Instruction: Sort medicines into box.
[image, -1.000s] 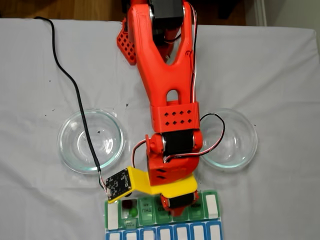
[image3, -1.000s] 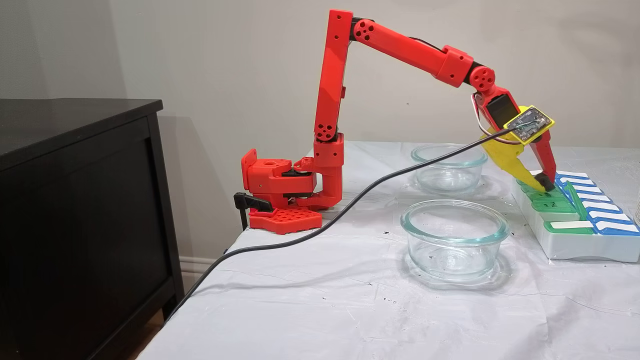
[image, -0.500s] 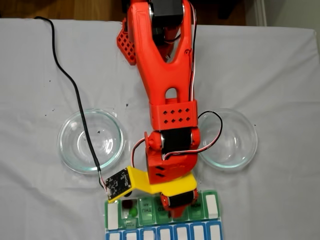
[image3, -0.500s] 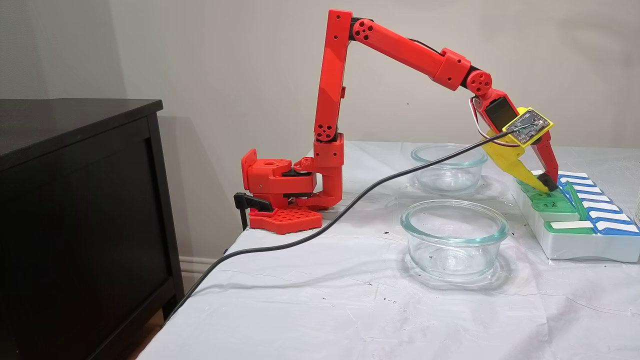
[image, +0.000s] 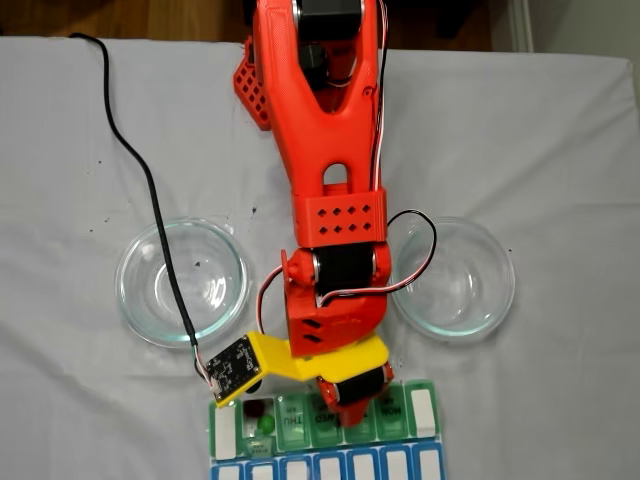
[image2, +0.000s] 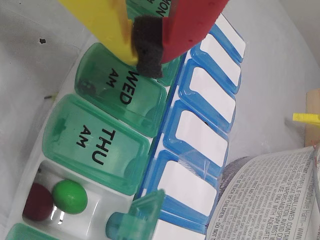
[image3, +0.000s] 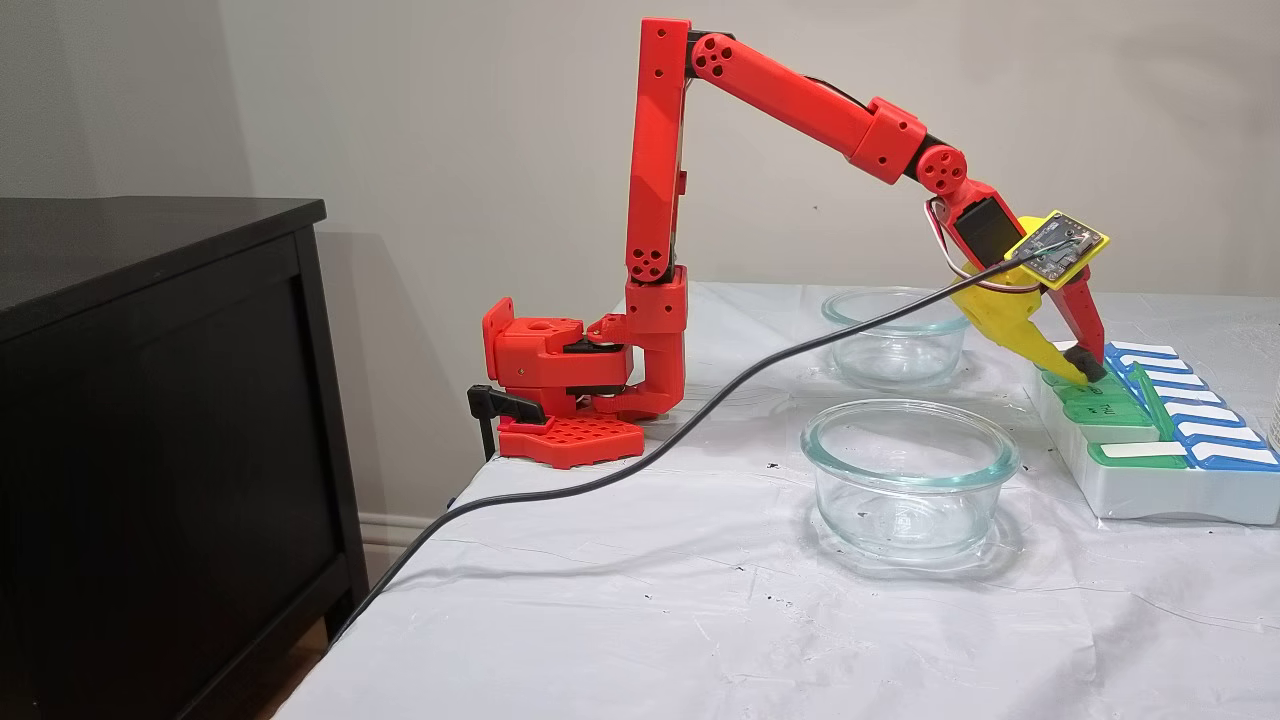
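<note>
The gripper (image2: 145, 47) has its yellow finger and red finger pressed together on the black foam pad at the tips; nothing is seen between them. In the wrist view the tips are above the closed green lid marked WED AM (image2: 122, 95), close to the next lid of the row. The THU AM lid (image2: 95, 142) is closed beside it. The next compartment is open, with its lid (image2: 145, 212) standing up, and inside it lie one green ball (image2: 70, 196) and one dark red ball (image2: 37, 202), touching each other. The pill organizer (image3: 1150, 490) stands on the table, with two glass bowls (image3: 910, 480) near it. A round container with a printed label stands beside the blue row (image2: 200, 135).
</note>
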